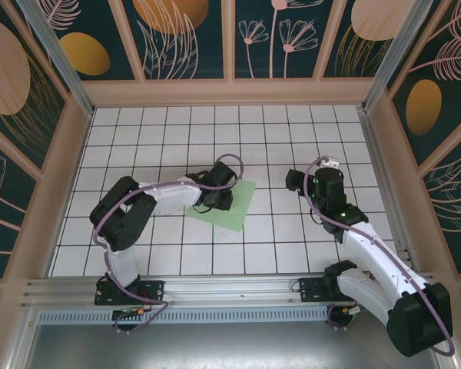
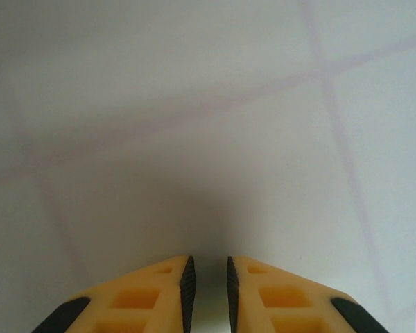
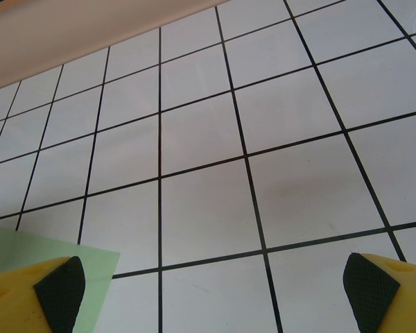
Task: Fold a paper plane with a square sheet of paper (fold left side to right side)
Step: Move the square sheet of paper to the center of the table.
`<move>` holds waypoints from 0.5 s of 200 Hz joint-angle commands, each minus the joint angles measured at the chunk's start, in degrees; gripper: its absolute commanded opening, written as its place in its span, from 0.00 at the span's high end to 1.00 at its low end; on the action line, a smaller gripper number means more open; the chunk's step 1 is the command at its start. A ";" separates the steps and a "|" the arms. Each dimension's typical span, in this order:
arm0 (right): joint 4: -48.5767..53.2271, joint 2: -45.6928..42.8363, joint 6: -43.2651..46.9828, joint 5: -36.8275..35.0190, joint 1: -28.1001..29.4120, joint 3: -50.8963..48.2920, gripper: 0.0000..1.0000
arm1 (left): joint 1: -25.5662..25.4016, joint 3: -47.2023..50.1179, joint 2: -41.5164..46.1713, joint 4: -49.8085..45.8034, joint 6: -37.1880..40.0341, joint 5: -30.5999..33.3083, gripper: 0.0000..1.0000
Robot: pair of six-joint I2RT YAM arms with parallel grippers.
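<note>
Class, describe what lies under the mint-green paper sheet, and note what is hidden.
The gridded table lies under the paper sheet; its lines show faintly through in the left wrist view. The left claw above covers part of the sheet.

white tiled table (image 1: 138, 138), square sheet of paper (image 1: 242, 207)

The left hand (image 2: 207, 263) is over the square sheet of paper (image 1: 243, 209), the right hand (image 3: 213, 281) right of it
</note>
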State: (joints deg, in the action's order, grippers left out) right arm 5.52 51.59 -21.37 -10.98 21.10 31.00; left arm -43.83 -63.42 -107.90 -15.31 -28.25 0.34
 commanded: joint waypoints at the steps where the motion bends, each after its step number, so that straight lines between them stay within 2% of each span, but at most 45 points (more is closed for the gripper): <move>1: 0.31 0.37 0.71 -0.70 0.49 1.20 0.01 | -0.33 -3.98 -4.67 -1.14 1.67 0.39 0.76; 52: -2.71 3.36 -1.70 4.63 0.52 -0.57 0.01 | -0.37 -12.59 -9.90 -0.53 2.06 -0.91 0.75; 100: -8.34 13.43 -2.71 9.78 0.76 1.64 0.01 | 0.85 -8.93 -0.91 1.72 1.39 -3.21 0.61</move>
State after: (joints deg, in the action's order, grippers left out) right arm 2.02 60.58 -22.85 -5.17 21.12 31.00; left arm -43.83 -74.32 -115.46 -14.85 -27.00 -0.99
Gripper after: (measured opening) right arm 0.990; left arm 0.361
